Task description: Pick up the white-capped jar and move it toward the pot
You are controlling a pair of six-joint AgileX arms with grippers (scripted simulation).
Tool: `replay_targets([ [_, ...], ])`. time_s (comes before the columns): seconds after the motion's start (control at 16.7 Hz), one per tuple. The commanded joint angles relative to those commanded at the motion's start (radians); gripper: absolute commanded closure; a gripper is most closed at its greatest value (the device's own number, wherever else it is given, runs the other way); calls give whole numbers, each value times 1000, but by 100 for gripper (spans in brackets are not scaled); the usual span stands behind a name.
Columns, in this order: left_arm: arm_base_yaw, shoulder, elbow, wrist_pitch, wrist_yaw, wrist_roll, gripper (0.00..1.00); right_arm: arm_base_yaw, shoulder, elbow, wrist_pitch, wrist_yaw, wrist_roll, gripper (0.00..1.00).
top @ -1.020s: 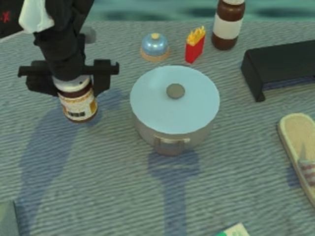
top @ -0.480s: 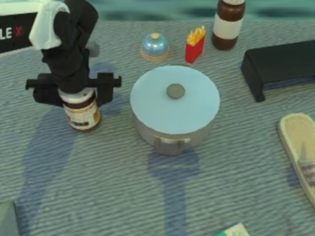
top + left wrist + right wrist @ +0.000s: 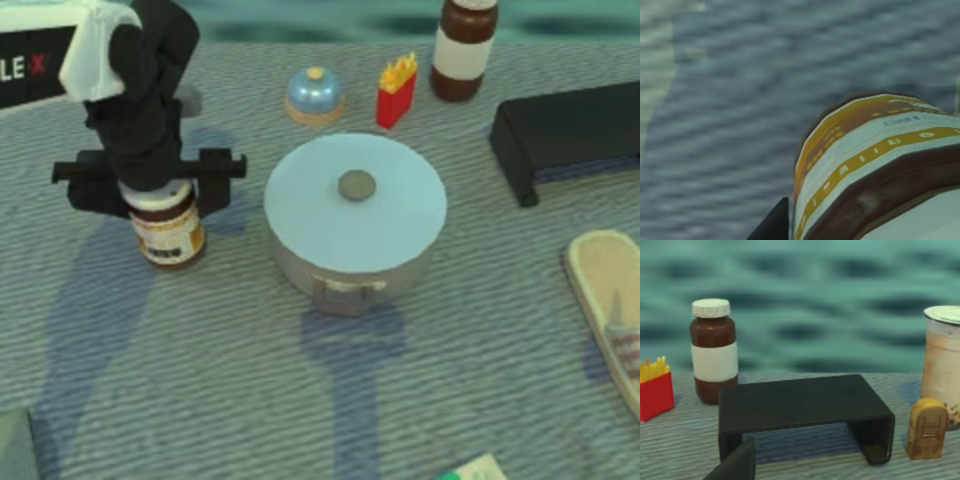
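L claw (image 3: 150, 185) grips white-capped jar (image 3: 168, 230) (near pot (image 3: 354, 215)).

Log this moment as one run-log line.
left gripper: shut on white-capped jar | jar: left of pot, apart | right arm: not in top view

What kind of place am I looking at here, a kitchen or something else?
Probably a rendered test tabletop, not a real kitchen: odd items share one cloth-covered table, like a pot, a slipper and a fries carton, while the left gripper holds the white-capped jar.
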Motion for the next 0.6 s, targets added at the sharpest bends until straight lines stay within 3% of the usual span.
replay_targets([
  [0.24,0,0,0,0,0,0,2,0,0,0,0,0,0,0],
  [0.6,0,0,0,0,0,0,0,0,0,0,0,0,0,0],
])
